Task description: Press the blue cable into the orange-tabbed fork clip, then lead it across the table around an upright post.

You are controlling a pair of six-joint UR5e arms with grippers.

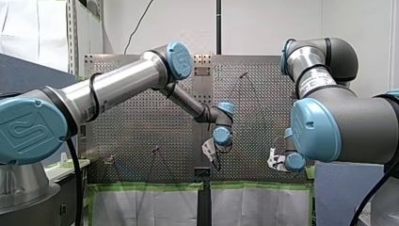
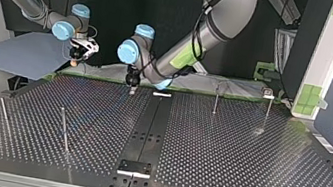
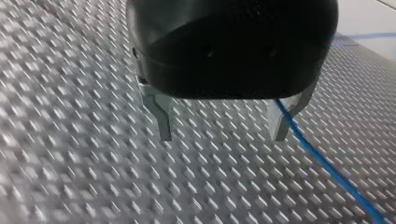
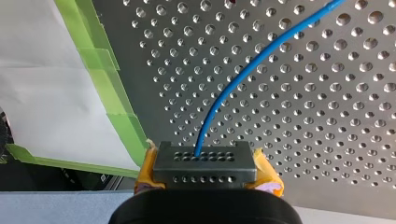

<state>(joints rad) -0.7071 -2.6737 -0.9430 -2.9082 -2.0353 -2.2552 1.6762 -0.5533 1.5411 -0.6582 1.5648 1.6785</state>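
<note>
The blue cable (image 4: pixel 243 70) comes out of a dark grey perforated block (image 4: pixel 205 163) and runs ahead over the perforated table (image 4: pixel 327 116). My right gripper (image 4: pixel 205 170) is shut on that block, with a yellow pad on each side of it. In the left wrist view my left gripper (image 3: pixel 222 133) hangs open just above the table. Its two metal fingers (image 3: pixel 161 121) hold nothing, and the blue cable (image 3: pixel 327 168) passes close beside one of them. In the top view my left gripper (image 2: pixel 131 85) is near the table's far middle and my right gripper (image 2: pixel 76 56) is off its far left corner. I cannot make out the orange-tabbed clip.
Thin upright posts (image 2: pixel 216 97) (image 2: pixel 268 109) stand at the top view's far right, and two more posts (image 2: pixel 64 128) (image 2: pixel 4 113) lean at its near left. A dark strip (image 2: pixel 149 126) runs down the table's middle. Green tape (image 4: pixel 112 84) and white paper edge the table beside my right gripper.
</note>
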